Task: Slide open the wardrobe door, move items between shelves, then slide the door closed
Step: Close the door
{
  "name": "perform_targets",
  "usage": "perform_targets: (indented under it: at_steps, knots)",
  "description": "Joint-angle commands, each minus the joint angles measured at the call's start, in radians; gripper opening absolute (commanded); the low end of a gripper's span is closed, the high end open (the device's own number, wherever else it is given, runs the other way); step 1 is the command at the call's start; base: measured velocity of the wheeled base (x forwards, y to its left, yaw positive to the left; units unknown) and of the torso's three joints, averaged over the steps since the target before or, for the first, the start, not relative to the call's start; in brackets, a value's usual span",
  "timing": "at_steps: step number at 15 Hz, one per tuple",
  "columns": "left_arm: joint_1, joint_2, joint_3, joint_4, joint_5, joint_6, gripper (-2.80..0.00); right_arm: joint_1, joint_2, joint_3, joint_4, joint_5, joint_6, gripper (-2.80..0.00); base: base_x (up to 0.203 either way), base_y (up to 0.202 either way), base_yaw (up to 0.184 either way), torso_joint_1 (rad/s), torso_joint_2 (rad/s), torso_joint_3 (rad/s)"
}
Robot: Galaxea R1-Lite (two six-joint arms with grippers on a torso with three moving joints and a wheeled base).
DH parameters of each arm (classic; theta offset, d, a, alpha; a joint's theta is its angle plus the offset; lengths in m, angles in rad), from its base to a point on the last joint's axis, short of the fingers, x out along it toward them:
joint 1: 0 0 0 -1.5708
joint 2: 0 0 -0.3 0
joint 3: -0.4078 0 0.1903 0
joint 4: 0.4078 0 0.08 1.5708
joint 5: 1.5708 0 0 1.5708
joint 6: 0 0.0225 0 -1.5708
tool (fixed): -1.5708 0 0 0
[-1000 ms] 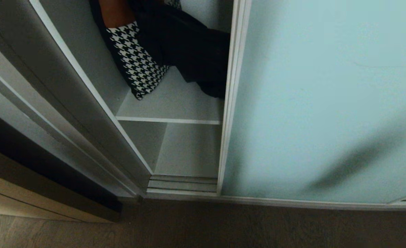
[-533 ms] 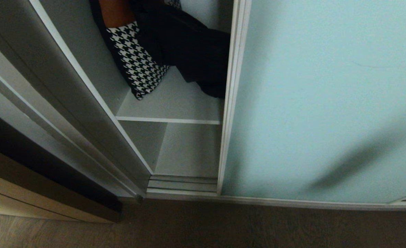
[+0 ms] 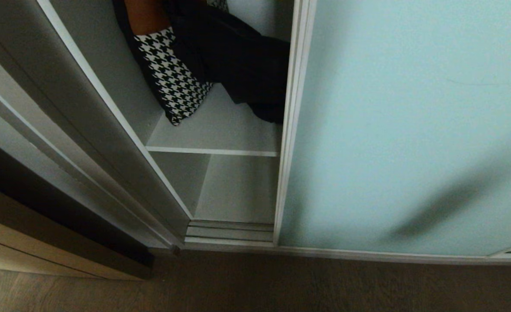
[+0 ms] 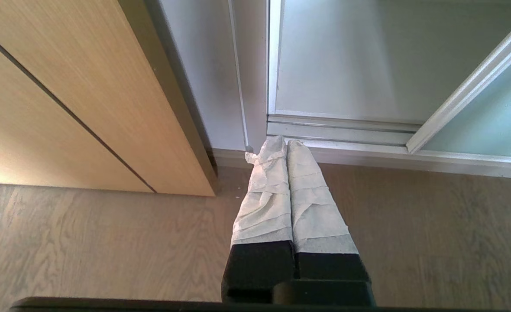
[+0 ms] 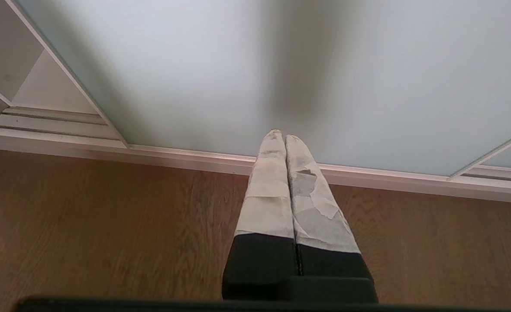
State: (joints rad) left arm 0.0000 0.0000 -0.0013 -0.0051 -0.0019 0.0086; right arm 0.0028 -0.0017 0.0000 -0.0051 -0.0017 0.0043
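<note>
The sliding wardrobe door point(image 3: 402, 130), a wide sheet of frosted pale teal glass in a thin silver frame, stands slid aside toward the robot's right, leaving a narrow opening at the wardrobe's left end, presumably just enough to reach the shelves. Through that gap the upper shelf point(image 3: 221, 130), a flat matte light-grey board with a thin pale front edge, carries both items: the soft black bag point(image 3: 238, 56), slumped and creased against the door frame, and the houndstooth piece point(image 3: 173, 82), a black-and-white woven pattern with an orange-brown top, leaning against the grey side wall with its lower corner on the board. The two touch each other, likely because they are crowded toward the back. The lower shelf point(image 3: 238, 190) sits beneath it, just behind the ribbed metal door track point(image 3: 229, 232). Neither arm shows in the head view. The left hand point(image 4: 286, 143) is clenched on nothing, its tape-wrapped fingers pressed together, hanging over the wood-grain floor point(image 4: 86, 242) near the corner where a tan wooden panel point(image 4: 65, 95) meets the wardrobe. The right hand point(image 5: 280, 133) is likewise clenched and empty, pointing at the base of the glass door. Both look parked, so the item transfer seems not yet underway.
</note>
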Motion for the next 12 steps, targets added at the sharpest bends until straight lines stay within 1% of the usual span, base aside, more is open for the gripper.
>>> perform_targets:
  at_steps: [1,2,3,4,6,8,10,12]
  knots:
    - [0.000,0.002,0.000,0.004,0.005,0.018,-2.80,0.000,0.001,0.000,0.000,0.000,0.000,-2.80,0.000,0.000,0.000,0.000,0.00,0.000]
    - [0.000,0.003,0.000,0.002,0.004,0.038,-2.80,0.000,0.000,0.000,0.001,0.000,0.000,-2.80,0.000,0.000,0.000,0.000,0.00,0.000]
    - [0.000,0.002,-0.006,-0.001,0.005,0.041,-2.80,0.000,0.002,0.000,0.001,0.000,0.000,-2.80,0.000,0.000,0.000,0.000,0.00,0.000]
    - [0.000,0.005,-0.048,0.000,0.005,0.043,-2.80,0.000,0.000,0.000,-0.001,0.000,0.000,-2.80,0.000,0.000,0.000,0.000,0.00,0.000]
    - [0.000,0.054,-0.247,0.030,0.001,0.044,-2.80,0.000,0.001,0.000,0.000,0.000,0.000,-2.80,0.000,0.000,0.000,0.000,0.00,0.000]
    - [-0.004,0.221,-0.474,0.070,-0.012,0.042,-2.80,0.000,0.001,0.000,0.001,0.000,0.000,-2.80,0.000,0.000,0.000,0.000,0.00,0.000]
    - [-0.010,0.453,-0.674,0.083,-0.063,0.028,-2.80,0.000,0.000,0.000,0.001,0.000,0.000,-2.80,0.000,0.000,0.000,0.000,0.00,0.000]
    - [-0.012,0.690,-0.925,0.091,-0.145,0.001,-2.80,0.000,0.002,0.000,0.001,0.000,0.002,-2.80,0.000,0.000,0.000,0.000,0.00,0.000]
